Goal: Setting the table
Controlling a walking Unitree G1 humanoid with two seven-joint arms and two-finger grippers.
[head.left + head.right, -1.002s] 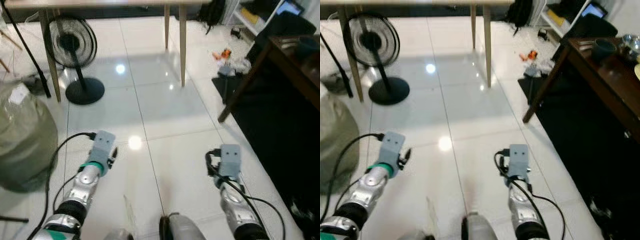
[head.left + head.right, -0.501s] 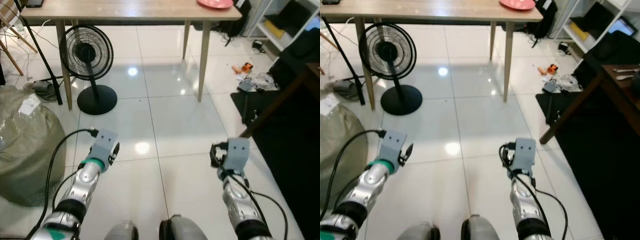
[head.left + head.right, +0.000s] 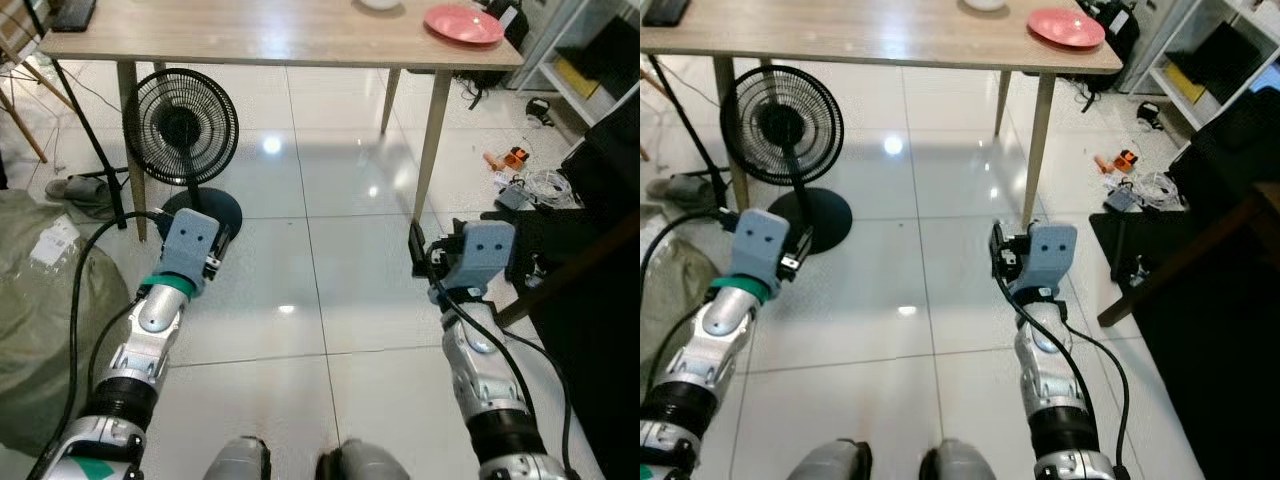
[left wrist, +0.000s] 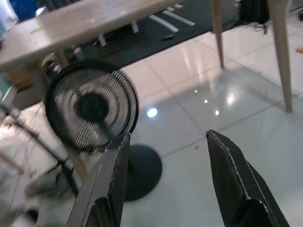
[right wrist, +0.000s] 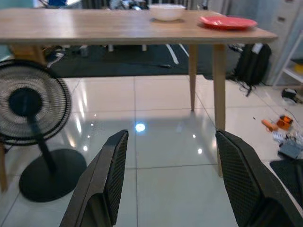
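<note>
A light wooden table (image 3: 840, 40) stands ahead of me across the white tiled floor. A red plate (image 3: 1065, 27) lies near its right end, with a white bowl (image 5: 166, 12) just to its left. Both arms are held out low in front of me, well short of the table. My left gripper (image 4: 166, 137) is open, with only the floor and a fan between its fingers. My right gripper (image 5: 171, 135) is open too and points at the table's right legs, with the red plate (image 5: 228, 21) above it.
A black standing fan (image 3: 180, 125) stands by the table's left leg. A grey-green bag (image 3: 40, 300) lies on the floor at my left. A dark wooden table (image 3: 1200, 260) and floor clutter (image 3: 520, 180) are at my right. A backpack (image 5: 248, 71) leans behind the table.
The view has lifted and drawn nearer, so the tabletop with the plate and bowl now shows. Both arms are raised a little higher and farther forward.
</note>
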